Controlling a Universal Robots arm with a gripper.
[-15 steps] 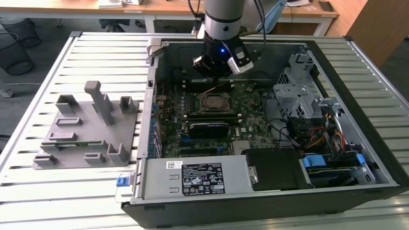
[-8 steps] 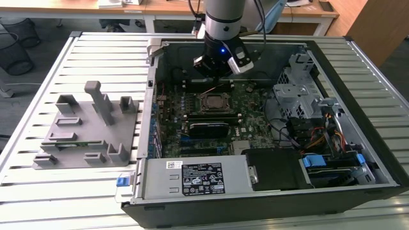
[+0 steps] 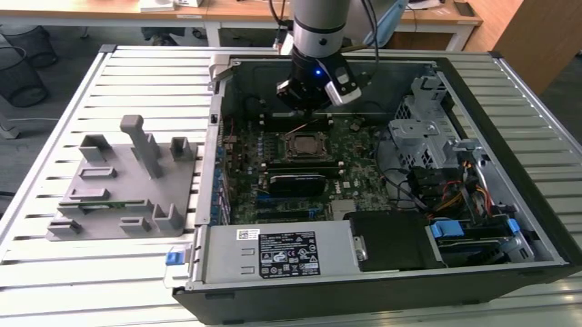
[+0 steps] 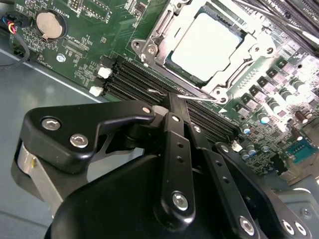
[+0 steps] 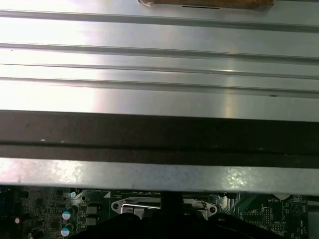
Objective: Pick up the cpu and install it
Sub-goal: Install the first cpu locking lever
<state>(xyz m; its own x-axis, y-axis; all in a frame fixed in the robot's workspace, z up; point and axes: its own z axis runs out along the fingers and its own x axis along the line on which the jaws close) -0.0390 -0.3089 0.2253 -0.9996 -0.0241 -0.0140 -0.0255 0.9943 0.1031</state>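
One arm, gripper [image 3: 307, 102] above the open computer case [image 3: 509, 225]; jaw state: shut.
The cpu [image 4: 207, 46] sits in the motherboard socket [image 4: 149, 50]; slatted metal table [image 3: 54, 272], grey fixture block [image 3: 123, 180], wooden desks [image 3: 227, 13] behind.

Silvery square cpu [image 4: 207, 47], lying flat, seated in motherboard socket [image 4: 149, 50]

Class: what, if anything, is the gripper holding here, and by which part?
Apparently nothing. The cpu already lies in the socket, apart from the gripper; its fingers are shut.
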